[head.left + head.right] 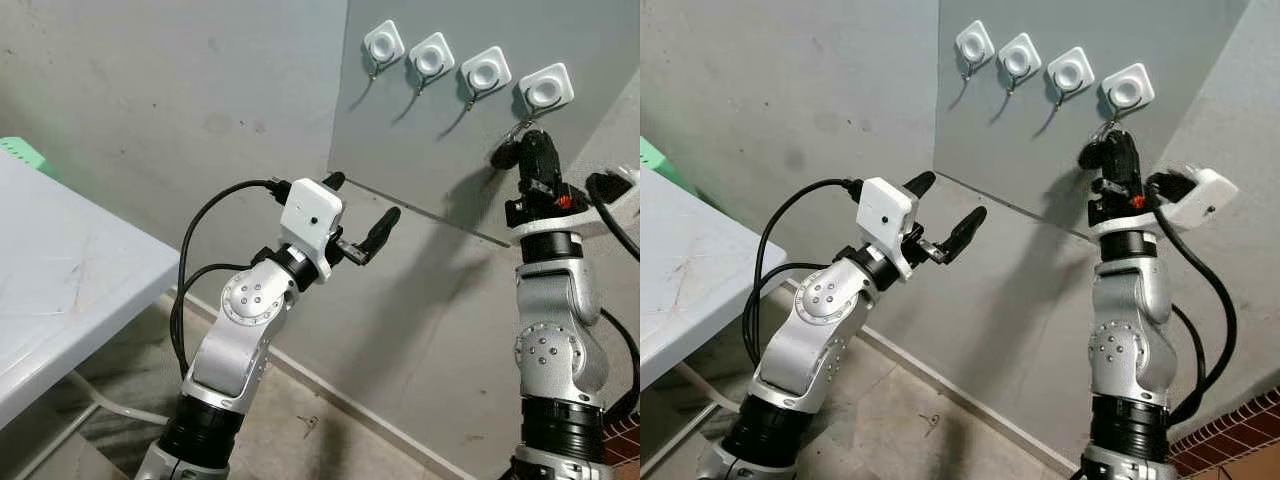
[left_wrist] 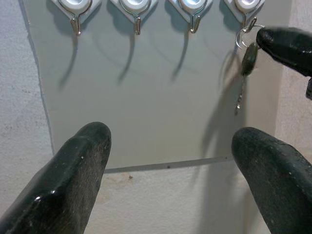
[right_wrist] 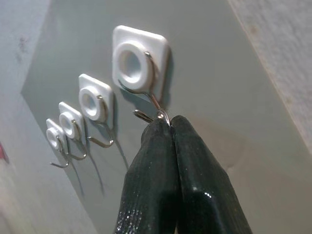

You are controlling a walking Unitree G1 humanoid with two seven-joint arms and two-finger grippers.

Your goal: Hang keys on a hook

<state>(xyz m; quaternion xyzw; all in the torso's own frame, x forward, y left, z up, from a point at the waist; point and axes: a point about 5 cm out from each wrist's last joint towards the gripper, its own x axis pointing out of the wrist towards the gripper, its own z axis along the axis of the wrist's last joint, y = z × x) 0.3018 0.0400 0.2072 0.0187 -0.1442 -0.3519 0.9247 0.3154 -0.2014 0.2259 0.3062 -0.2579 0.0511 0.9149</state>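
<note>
At nine o'clock a white table (image 1: 70,270) edges in. Near centre, the left gripper (image 1: 365,215) hovers before the grey board (image 1: 440,150), fingers spread wide, holding nothing. Along twelve to one o'clock run four white hooks; the right gripper (image 3: 165,124) is raised to the rightmost hook (image 3: 141,63), fingers pinched together on the key ring (image 2: 242,38). The keys (image 2: 248,58) dangle just below that hook.

No text, label, brand, number or sign can be read in any of the views: the grey wall panel (image 1: 450,150), its white hook mounts (image 1: 486,71), the white table (image 1: 60,270) and the camera housings on the wrists carry no legible marking
</note>
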